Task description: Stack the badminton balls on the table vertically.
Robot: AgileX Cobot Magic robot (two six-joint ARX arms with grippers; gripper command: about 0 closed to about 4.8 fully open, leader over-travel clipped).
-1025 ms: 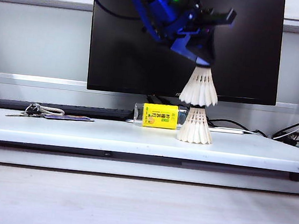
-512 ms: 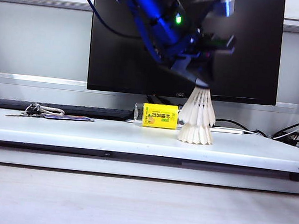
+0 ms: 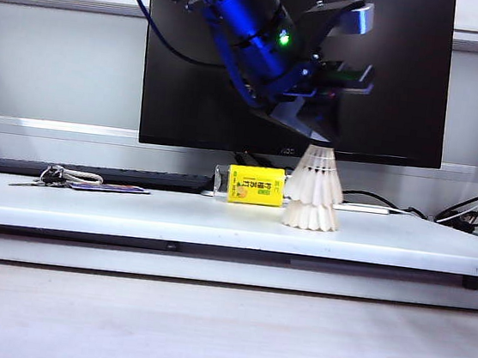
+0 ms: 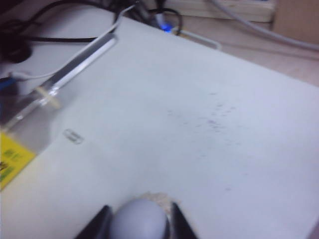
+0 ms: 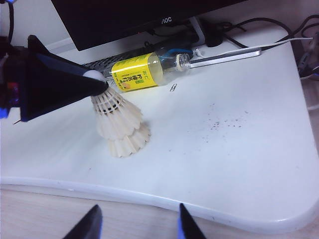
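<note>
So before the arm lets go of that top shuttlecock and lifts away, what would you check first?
1. Top shuttlecock nested over the bottom shuttlecock: ok.
2. Stack upright: ok in the exterior view; it leans a little in the right wrist view.
3. Left gripper fingers on either side of the cork tip; whether they still pinch it: cannot tell.
4. Yellow-labelled bottle lies behind the stack, close to it; touching or not: cannot tell.
5. Right gripper open, at the table's near edge, away from the stack: ok.

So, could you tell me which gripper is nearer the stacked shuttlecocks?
Left. The left gripper sits at the top shuttlecock's cork tip; the right gripper hangs off the table's front edge.
</note>
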